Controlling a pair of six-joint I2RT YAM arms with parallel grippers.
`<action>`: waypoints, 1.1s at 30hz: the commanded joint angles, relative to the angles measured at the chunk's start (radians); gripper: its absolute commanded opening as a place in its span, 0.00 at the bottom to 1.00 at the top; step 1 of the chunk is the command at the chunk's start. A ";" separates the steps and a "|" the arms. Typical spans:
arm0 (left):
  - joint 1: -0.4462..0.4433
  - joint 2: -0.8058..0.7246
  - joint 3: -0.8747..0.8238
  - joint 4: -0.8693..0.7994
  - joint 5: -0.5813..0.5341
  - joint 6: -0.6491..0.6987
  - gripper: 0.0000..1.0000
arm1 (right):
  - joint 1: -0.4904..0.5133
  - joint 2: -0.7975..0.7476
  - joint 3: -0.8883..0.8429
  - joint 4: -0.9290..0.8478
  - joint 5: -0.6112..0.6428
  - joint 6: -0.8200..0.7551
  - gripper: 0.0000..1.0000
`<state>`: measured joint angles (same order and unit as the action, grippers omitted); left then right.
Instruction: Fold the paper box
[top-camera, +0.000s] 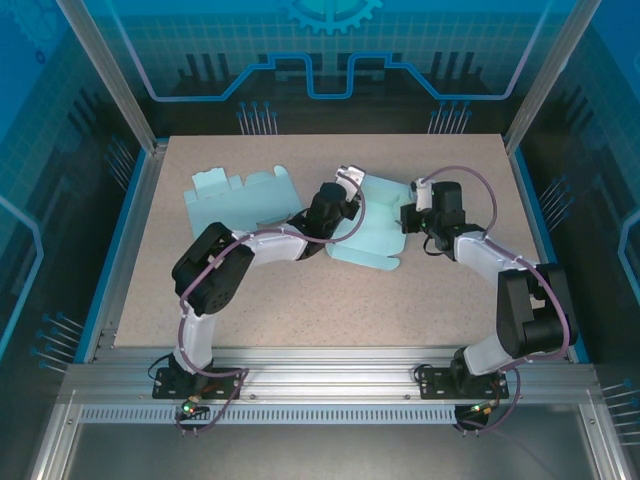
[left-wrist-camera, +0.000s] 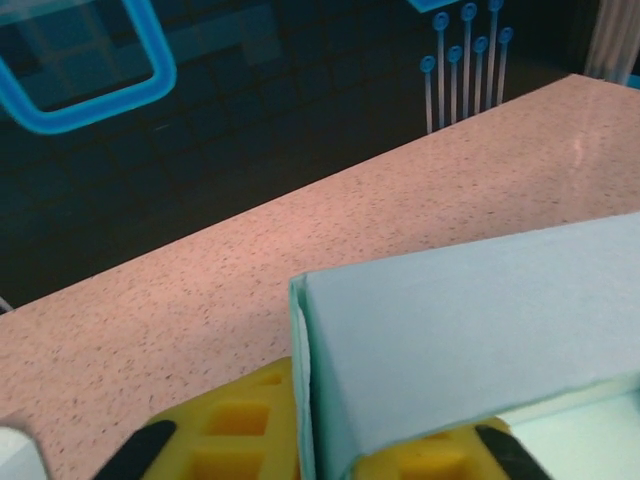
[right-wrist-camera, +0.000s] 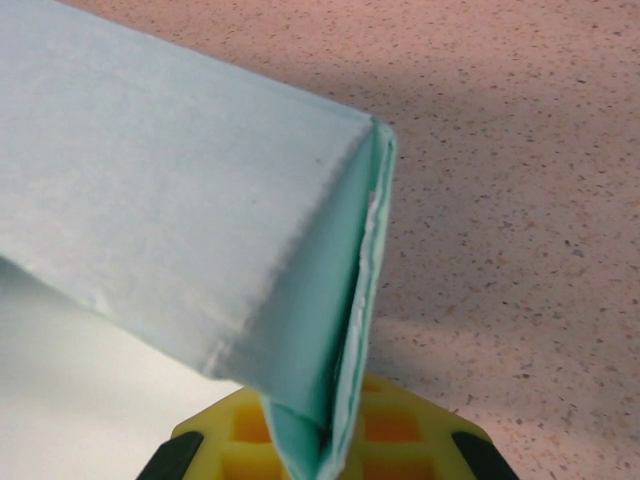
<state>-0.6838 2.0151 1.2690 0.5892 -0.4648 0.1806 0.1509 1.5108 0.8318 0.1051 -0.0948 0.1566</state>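
Top external view: the paper box (top-camera: 372, 238) sits in the middle of the table (top-camera: 300, 300), light green and half folded. The two arms meet at it, one on each side. The left gripper (top-camera: 342, 203) is at the box's left edge, and the left wrist view shows its yellow fingers (left-wrist-camera: 240, 430) pinched on a standing wall of the box. The right gripper (top-camera: 407, 216) is at the right edge, squeezed tight on a folded flap. Another flat paper sheet (top-camera: 240, 197) lies further back on the left, well apart.
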 joint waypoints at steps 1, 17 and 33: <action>0.012 0.003 0.028 -0.015 -0.150 -0.039 0.10 | -0.001 -0.006 0.018 -0.010 0.023 0.010 0.00; -0.004 -0.318 -0.051 -0.795 0.082 -0.632 0.00 | 0.259 -0.027 0.289 -0.572 0.255 0.142 0.00; -0.060 -0.435 -0.256 -0.966 0.288 -0.983 0.00 | 0.461 0.013 0.269 -0.910 0.472 0.246 0.05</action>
<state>-0.7437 1.6123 1.0603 -0.3344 -0.2848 -0.7074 0.6048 1.4918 1.1046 -0.7105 0.2592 0.3748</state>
